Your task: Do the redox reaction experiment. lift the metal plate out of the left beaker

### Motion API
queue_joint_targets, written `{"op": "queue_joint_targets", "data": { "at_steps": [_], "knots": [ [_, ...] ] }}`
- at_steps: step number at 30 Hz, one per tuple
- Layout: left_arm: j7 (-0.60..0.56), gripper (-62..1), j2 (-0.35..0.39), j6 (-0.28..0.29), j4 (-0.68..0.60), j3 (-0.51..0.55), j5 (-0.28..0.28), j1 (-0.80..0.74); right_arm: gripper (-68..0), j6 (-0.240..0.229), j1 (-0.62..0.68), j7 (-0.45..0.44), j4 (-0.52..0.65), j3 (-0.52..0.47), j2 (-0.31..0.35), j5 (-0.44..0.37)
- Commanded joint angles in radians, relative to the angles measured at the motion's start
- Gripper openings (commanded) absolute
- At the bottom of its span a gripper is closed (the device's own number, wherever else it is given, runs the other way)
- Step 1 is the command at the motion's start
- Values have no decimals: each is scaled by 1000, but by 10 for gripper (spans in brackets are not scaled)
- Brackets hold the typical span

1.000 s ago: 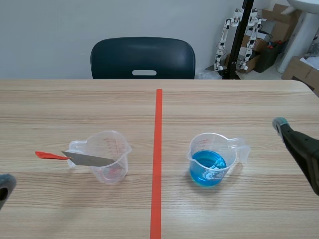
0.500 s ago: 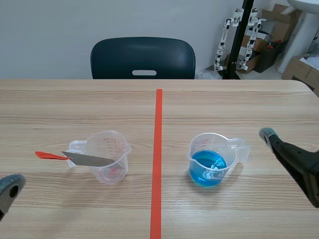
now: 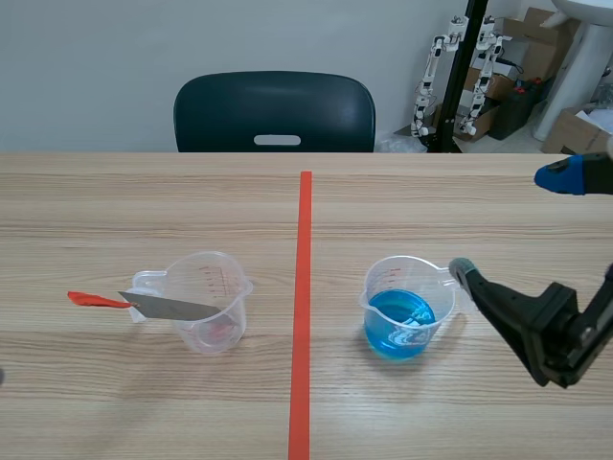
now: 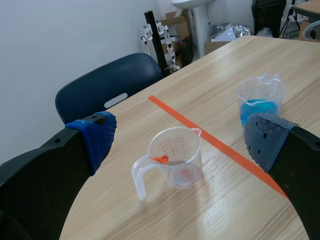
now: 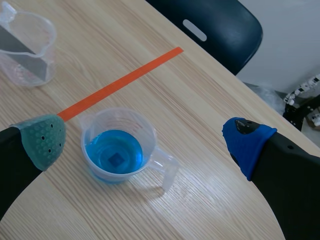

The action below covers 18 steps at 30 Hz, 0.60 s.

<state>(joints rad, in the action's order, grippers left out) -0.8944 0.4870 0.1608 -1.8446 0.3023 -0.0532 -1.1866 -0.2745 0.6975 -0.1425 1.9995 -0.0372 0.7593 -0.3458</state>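
The left clear beaker (image 3: 209, 299) holds a grey metal plate (image 3: 174, 308) leaning over its rim, with a red handle (image 3: 94, 299) sticking out to the left. The right beaker (image 3: 406, 307) holds blue liquid. My right gripper (image 3: 512, 222) is open just right of the blue beaker, which lies between and below its fingers in the right wrist view (image 5: 145, 137). In the left wrist view my left gripper (image 4: 180, 127) is open and well short of the left beaker (image 4: 175, 160); only a red bit (image 4: 161, 159) of the plate shows. The left arm is out of the scene view.
An orange-red tape line (image 3: 303, 307) runs down the table between the beakers. A dark chair (image 3: 275, 113) stands at the far edge. Cardboard boxes and a stand (image 3: 460, 67) are on the floor beyond, at the back right.
My right gripper has moved left to the blue beaker's handle side. My left gripper's tip has dropped out of the scene's lower left corner. Beakers and plate have not moved.
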Motion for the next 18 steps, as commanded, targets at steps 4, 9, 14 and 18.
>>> {"op": "queue_joint_targets", "data": {
  "at_steps": [4, 9, 14, 18],
  "knots": [
    [-117, -69, -10, 102, 199, -1, -12, 89, 4, -4, -98, -40, -5, 111, 6, 81],
    [-241, -69, -10, 147, 429, -18, -12, 195, 4, -8, -270, -30, -50, 240, 14, 85],
    [-371, -69, -10, 148, 649, -71, -9, 284, 4, -12, -470, 34, -109, 422, 14, 85],
    [-497, -69, -10, 148, 827, -116, -6, 348, 4, -11, -592, 64, -146, 581, 13, 85]
  ]
}}
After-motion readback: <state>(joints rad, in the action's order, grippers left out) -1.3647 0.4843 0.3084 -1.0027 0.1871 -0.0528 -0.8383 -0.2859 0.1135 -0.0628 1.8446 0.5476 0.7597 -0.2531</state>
